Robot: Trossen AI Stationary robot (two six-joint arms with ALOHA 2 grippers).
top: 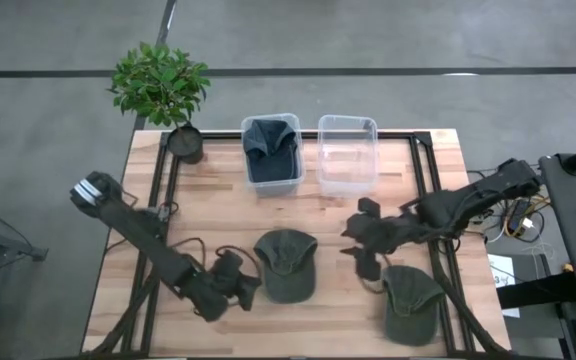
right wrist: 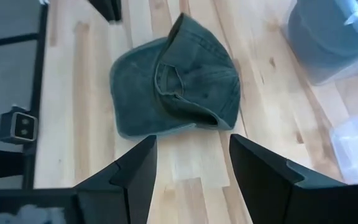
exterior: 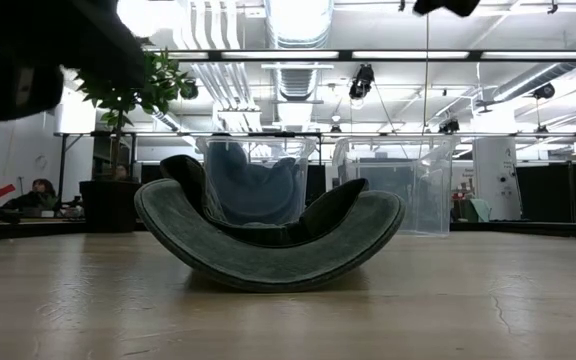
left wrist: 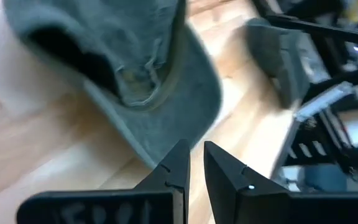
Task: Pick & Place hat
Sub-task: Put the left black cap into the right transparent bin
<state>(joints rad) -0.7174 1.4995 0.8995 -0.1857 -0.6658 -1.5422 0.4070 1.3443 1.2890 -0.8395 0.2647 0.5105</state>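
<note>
A green hat [top: 286, 264] lies mid-table, its inside facing up and its brim toward the near edge; it also shows in the low view [exterior: 268, 240]. My left gripper [top: 251, 286] hovers at its near-left side. Its fingers [left wrist: 194, 163] stand a narrow gap apart, empty, just short of the brim [left wrist: 166, 118]. My right gripper [top: 356, 250] hangs above the table to the right of this hat [right wrist: 176, 87], part open [right wrist: 191, 162] and empty. A second green hat [top: 411, 303] lies at the near right. A dark blue hat [top: 270, 148] rests in the left bin [top: 295, 185].
An empty clear bin [top: 347, 152] stands beside the left bin at the far edge. A potted plant [top: 160, 85] sits at the far left corner. Black frame rails [top: 438, 190] run along the table's sides. Bare wood lies between the hats and the bins.
</note>
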